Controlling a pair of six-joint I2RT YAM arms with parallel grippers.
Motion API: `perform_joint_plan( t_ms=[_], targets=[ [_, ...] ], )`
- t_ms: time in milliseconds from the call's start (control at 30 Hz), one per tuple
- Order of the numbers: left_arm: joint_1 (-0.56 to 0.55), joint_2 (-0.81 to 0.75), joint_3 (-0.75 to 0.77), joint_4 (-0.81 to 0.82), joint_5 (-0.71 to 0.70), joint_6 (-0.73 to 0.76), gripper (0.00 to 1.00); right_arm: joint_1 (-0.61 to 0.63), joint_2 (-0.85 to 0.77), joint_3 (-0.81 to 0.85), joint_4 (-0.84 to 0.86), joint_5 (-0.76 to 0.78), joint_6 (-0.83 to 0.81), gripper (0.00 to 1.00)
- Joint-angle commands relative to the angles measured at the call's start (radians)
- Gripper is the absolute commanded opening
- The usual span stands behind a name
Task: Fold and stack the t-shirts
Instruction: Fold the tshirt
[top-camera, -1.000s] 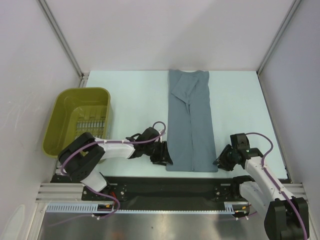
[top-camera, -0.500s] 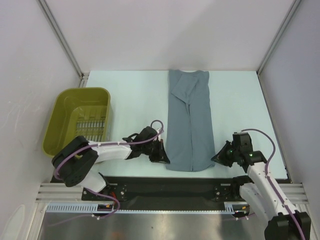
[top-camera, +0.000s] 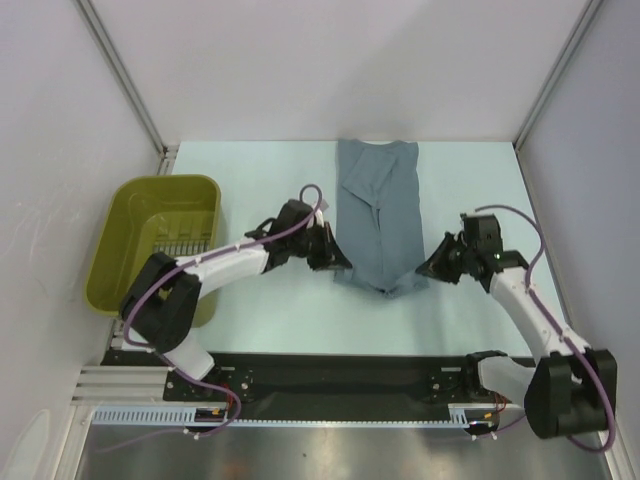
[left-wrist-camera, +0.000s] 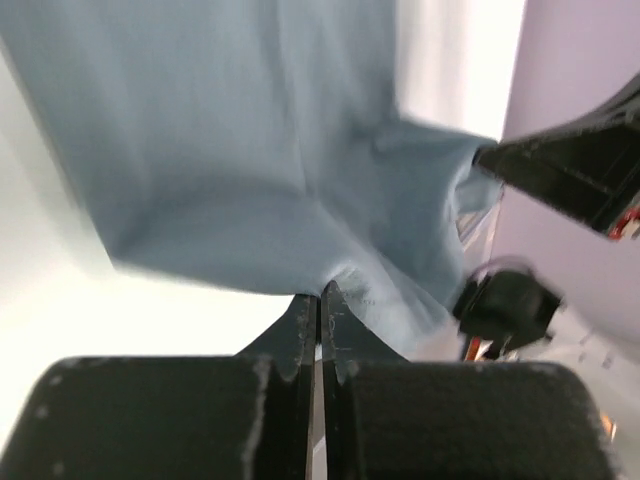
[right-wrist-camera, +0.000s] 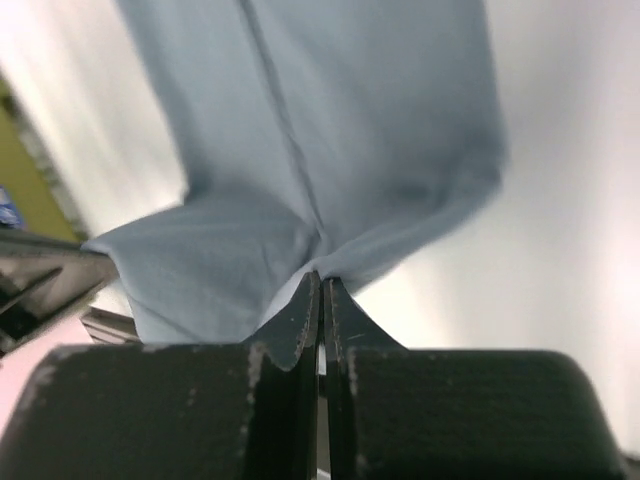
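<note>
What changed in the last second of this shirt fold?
The left gripper and right gripper both shut on the near hem corners of the t-shirt. They carried the corners away from the arm bases, toward the collar, shortening the spread shirt. Its far end and the olive basket stayed put.

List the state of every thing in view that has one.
t-shirt: folded lengthwise into a narrow strip, collar end flat on the table, near corners pinched and bunched.
left gripper: shut on the t-shirt's near left corner.
right gripper: shut on the t-shirt's near right corner.
olive basket: upright, no t-shirt in it.
</note>
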Motion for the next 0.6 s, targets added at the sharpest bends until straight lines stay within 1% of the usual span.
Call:
perform_joint_plan(
  t_ms=[0, 33, 67, 100, 133, 167, 200, 233, 267, 333, 433, 567],
  targets=[
    [0.090, 0.104, 0.184, -0.053, 0.076, 0.070, 0.00, -0.036, 0.186, 0.163, 0.119, -0.024, -0.058, 0.00],
    [0.106, 0.129, 0.185, -0.062, 0.084, 0.075, 0.00, -0.058, 0.242, 0.194, 0.125, -0.048, -0.061, 0.00],
    [0.123, 0.161, 0.245, -0.068, 0.096, 0.078, 0.00, -0.070, 0.307, 0.232, 0.130, -0.065, -0.066, 0.00],
    [0.149, 0.190, 0.278, -0.074, 0.122, 0.084, 0.00, -0.082, 0.409, 0.305, 0.134, -0.088, -0.076, 0.00],
    [0.159, 0.218, 0.312, -0.088, 0.136, 0.089, 0.00, -0.087, 0.465, 0.352, 0.137, -0.097, -0.105, 0.00],
    [0.169, 0.288, 0.382, -0.100, 0.149, 0.092, 0.00, -0.090, 0.509, 0.395, 0.137, -0.105, -0.118, 0.00],
    [0.186, 0.319, 0.420, -0.120, 0.158, 0.102, 0.00, -0.090, 0.593, 0.431, 0.139, -0.126, -0.130, 0.00],
    [0.190, 0.355, 0.456, -0.145, 0.172, 0.105, 0.00, -0.093, 0.629, 0.515, 0.141, -0.139, -0.136, 0.00],
    [0.196, 0.403, 0.514, -0.155, 0.175, 0.110, 0.00, -0.095, 0.666, 0.553, 0.139, -0.154, -0.139, 0.00],
    [0.213, 0.445, 0.559, -0.157, 0.178, 0.107, 0.00, -0.107, 0.770, 0.666, 0.092, -0.160, -0.149, 0.00],
    [0.236, 0.514, 0.629, -0.162, 0.196, 0.090, 0.00, -0.113, 0.867, 0.766, 0.064, -0.176, -0.159, 0.00],
    [0.253, 0.586, 0.726, -0.178, 0.202, 0.076, 0.00, -0.154, 0.914, 0.821, 0.061, -0.174, -0.158, 0.00]
  ],
)
